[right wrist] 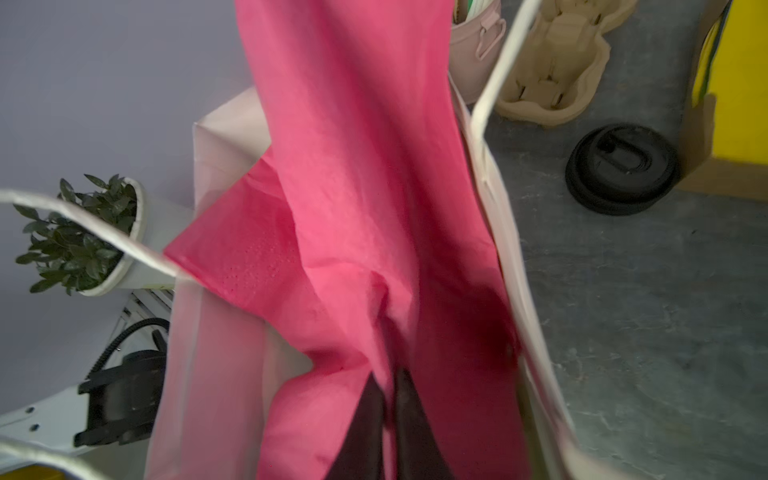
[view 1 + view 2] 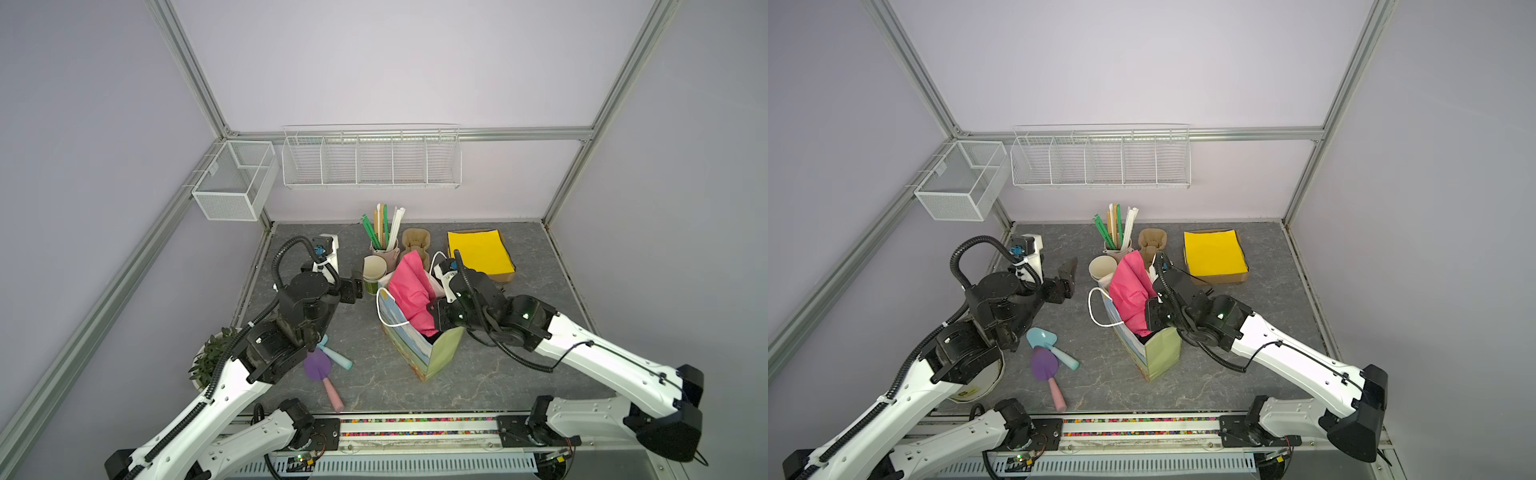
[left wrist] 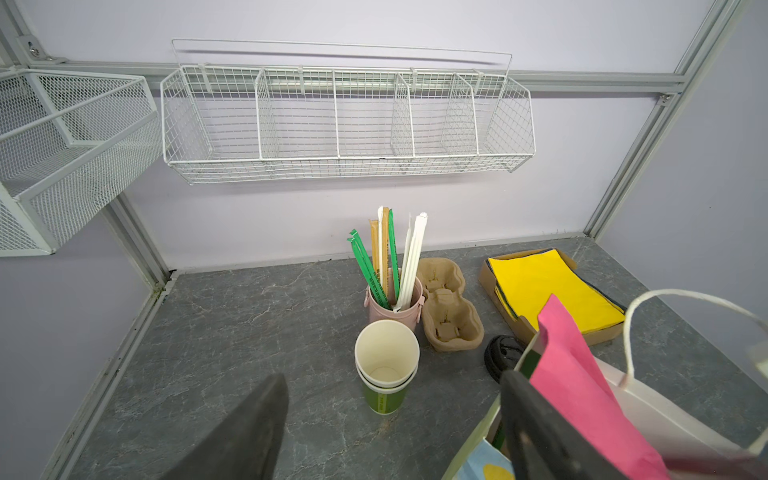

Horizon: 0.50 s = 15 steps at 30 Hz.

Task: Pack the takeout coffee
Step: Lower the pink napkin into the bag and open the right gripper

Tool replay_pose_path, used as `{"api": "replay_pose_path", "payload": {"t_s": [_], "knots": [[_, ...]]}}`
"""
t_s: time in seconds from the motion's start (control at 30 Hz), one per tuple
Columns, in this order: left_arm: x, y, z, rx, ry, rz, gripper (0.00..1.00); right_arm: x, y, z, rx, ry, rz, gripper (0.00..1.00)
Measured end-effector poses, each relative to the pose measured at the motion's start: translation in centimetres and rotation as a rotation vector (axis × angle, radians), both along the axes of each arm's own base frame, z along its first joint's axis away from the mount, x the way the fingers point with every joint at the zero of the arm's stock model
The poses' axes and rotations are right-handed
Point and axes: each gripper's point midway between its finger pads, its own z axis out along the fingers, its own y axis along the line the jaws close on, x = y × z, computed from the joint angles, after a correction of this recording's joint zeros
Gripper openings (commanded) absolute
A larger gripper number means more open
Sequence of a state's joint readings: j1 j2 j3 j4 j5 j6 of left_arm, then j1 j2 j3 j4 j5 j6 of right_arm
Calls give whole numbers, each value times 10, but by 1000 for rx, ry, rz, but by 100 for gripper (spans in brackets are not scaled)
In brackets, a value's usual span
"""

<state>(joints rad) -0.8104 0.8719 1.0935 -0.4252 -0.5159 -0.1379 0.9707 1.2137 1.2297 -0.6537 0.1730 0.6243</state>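
— Right fingers at the paper bag's open top, narrow gap, crinkly pink tissue between them; gripped or freed, can't tell.
— Left fingers?
— Spread wide, empty, beside the bag mid-counter. Takeout coffee unseen, presumably under the tissue. Suggest: let go fully, lift straight up, spare the thin paper walls.

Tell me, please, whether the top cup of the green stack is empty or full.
Empty: the left wrist view looks down into the top cup and shows its bare cream bottom, no liquid, no lid.
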Motion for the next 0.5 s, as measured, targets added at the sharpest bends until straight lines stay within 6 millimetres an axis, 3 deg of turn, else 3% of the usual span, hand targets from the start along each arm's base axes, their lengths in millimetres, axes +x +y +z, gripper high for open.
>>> {"api": "replay_pose_path", "payload": {"t_s": [0.13,0.27,0.37,0.5], "knots": [[2,-1,-2,7,6,0,80,2,1,37,32,-60,15,43],[3,-1,-5,13,12,3,81,9,10,67,63,-130,42,35],[3,-1,-5,14,13,3,81,19,24,67,44,-161,68,27],[3,-1,-5,15,14,3,80,43,47,45,-6,-152,91,22]]}}
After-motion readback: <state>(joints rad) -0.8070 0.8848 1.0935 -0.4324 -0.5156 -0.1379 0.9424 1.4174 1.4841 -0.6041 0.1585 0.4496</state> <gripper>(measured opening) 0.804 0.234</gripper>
